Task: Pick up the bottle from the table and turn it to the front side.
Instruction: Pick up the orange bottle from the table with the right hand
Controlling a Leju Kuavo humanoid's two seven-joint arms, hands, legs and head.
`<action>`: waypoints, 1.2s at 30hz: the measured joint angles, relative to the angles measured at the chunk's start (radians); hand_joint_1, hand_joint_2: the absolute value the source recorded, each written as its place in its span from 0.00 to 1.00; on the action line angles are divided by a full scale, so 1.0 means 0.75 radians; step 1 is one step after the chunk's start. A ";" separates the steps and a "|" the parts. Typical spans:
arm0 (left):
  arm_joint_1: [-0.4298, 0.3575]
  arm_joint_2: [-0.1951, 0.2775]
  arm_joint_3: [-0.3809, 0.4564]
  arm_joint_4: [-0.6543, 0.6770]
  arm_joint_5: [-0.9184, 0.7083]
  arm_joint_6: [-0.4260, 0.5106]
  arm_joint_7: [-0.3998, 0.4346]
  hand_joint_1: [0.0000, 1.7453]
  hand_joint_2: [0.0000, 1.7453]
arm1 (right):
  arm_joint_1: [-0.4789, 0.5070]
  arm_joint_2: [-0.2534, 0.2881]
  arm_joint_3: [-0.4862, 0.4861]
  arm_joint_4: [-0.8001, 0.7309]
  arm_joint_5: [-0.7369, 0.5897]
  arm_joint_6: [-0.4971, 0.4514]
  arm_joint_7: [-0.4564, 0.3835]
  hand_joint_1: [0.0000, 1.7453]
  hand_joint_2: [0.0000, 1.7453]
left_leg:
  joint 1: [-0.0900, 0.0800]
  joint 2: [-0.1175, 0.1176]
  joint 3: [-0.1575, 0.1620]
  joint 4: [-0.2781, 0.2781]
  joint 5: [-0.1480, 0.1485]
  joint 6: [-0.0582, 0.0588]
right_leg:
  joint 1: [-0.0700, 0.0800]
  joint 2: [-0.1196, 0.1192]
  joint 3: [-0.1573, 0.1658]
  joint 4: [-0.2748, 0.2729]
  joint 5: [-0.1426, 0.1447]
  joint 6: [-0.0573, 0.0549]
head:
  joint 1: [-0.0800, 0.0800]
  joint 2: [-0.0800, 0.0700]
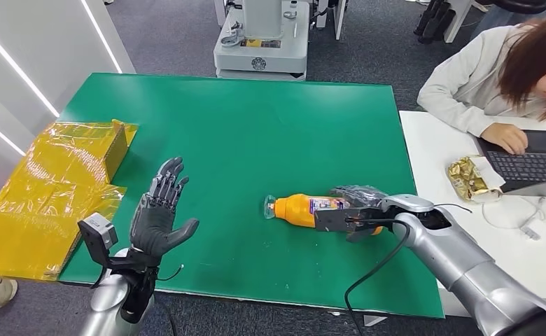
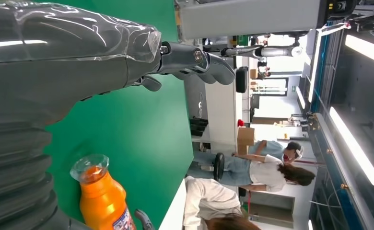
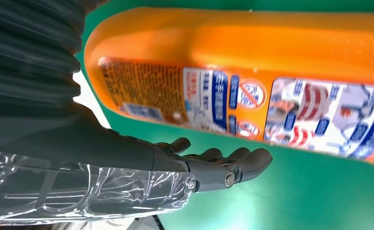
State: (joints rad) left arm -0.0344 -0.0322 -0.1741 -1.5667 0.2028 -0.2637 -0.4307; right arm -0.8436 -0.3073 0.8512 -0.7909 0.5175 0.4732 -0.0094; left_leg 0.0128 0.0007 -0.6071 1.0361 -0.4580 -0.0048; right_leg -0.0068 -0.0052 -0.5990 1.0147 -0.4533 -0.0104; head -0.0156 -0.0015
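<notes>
left hand (image 1: 159, 210) raised, angled upward, fingers spread, right hand (image 1: 358, 208) reaching inward, fingers extended, unclosed

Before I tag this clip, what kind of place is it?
Probably a robotics lab or office: a green test table, a wheeled robot base parked behind it, and a person typing on a laptop alongside.

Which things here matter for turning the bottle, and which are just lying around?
For the job:
orange bottle, lying on its side
right hand, at the bottle
green table

Lying about:
yellow wrapped box
laptop
gold packet
left hand, raised
</notes>
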 joint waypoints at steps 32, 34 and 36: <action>0.037 -0.010 0.005 0.000 0.000 -0.033 -0.004 0.00 1.00 | 0.024 -0.030 0.086 0.006 0.052 -0.050 0.105 1.00 1.00 | 0.000 0.000 0.002 0.000 0.000 0.000 | 0.000 0.001 0.000 0.000 0.000 0.000 | 0.000 0.000; 0.035 -0.009 0.005 0.000 0.000 -0.033 -0.004 0.00 1.00 | 0.026 -0.030 0.086 0.004 0.053 -0.053 0.107 1.00 1.00 | 0.000 0.000 0.002 0.000 0.000 0.000 | 0.000 0.001 0.000 0.000 0.000 0.000 | 0.000 0.000; 0.033 -0.009 0.005 0.000 0.000 -0.033 -0.004 0.00 1.00 | 0.027 -0.030 0.086 0.003 0.054 -0.057 0.107 1.00 1.00 | 0.000 0.000 0.002 0.000 0.000 0.000 | 0.000 0.001 0.001 0.000 0.000 0.000 | 0.000 0.000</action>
State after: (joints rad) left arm -0.0097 -0.0393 -0.1701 -1.5667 0.2031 -0.2888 -0.4337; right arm -0.8234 -0.3300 0.9159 -0.7884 0.5576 0.4307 0.0705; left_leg 0.0128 0.0010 -0.6056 1.0363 -0.4580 -0.0047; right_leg -0.0069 -0.0047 -0.5985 1.0145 -0.4533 -0.0104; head -0.0156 -0.0015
